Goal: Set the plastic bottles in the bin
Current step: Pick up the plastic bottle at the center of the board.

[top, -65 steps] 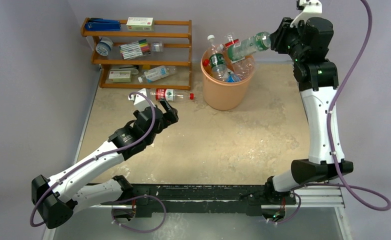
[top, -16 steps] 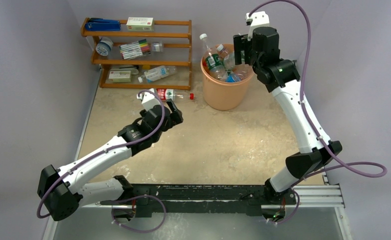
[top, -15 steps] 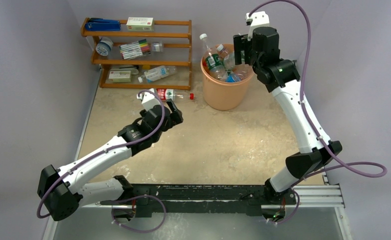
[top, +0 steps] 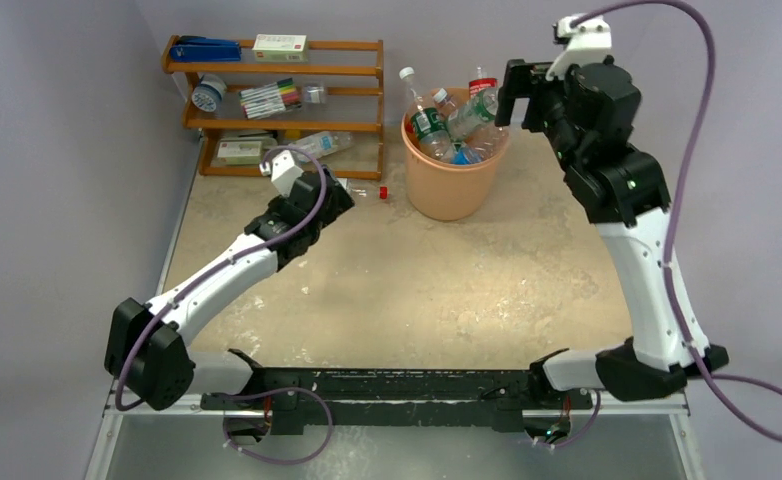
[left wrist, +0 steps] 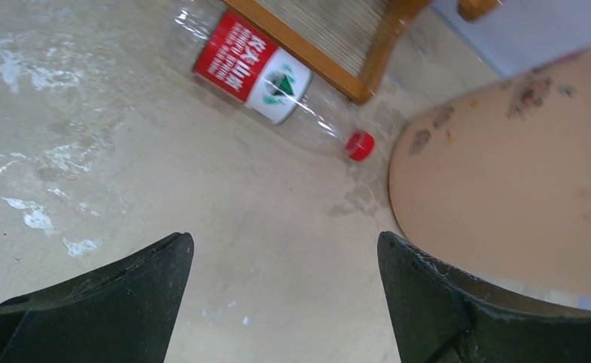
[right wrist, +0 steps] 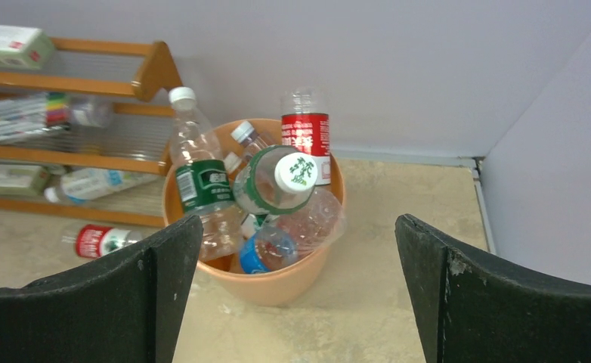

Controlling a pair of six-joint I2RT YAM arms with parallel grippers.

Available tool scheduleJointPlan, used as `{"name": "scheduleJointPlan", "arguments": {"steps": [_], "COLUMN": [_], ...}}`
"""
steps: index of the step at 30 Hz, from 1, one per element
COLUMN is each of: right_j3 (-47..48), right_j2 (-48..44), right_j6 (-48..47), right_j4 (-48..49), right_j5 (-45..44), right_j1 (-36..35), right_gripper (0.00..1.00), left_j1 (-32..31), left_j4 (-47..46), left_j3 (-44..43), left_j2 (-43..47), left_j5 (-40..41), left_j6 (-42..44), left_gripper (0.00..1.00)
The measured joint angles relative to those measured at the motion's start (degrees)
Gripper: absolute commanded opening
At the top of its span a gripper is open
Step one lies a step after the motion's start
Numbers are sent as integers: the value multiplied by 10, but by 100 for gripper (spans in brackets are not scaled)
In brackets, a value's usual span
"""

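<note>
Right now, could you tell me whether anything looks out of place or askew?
Yes. A red-label bottle lies on its side on the table by the shelf foot, outside the bin. A second bottle lies on the shelf's lowest tier. The bin is heaped, with bottles jutting above its rim at angles.

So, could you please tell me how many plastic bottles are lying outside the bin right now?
2. One red-labelled bottle lies on the table in front of the shelf; one clear bottle lies on its lowest tier. Others may be hidden.
</note>
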State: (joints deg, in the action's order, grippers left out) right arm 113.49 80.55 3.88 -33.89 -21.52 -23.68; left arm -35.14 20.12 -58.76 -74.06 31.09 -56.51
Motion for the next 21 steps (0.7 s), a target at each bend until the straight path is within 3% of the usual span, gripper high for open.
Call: {"name": "scheduleJointPlan", "arguments": {"steps": [8,21], "right_j3": [-89,-177], "right_j2": [-112,-126], "right_j6": [33,60], "right_j4": [23,36], "right_j5": [79,225], "right_j1": [0,0], "right_gripper": [100,100], "left_j1": [95,163], "left_j4": [-34,-148], "left_j3": [0,-8], "left_j2": [-68,-214], "left_j5": [-60,-109], "left_j6": [-63,-187], "left_gripper": [92,92]}}
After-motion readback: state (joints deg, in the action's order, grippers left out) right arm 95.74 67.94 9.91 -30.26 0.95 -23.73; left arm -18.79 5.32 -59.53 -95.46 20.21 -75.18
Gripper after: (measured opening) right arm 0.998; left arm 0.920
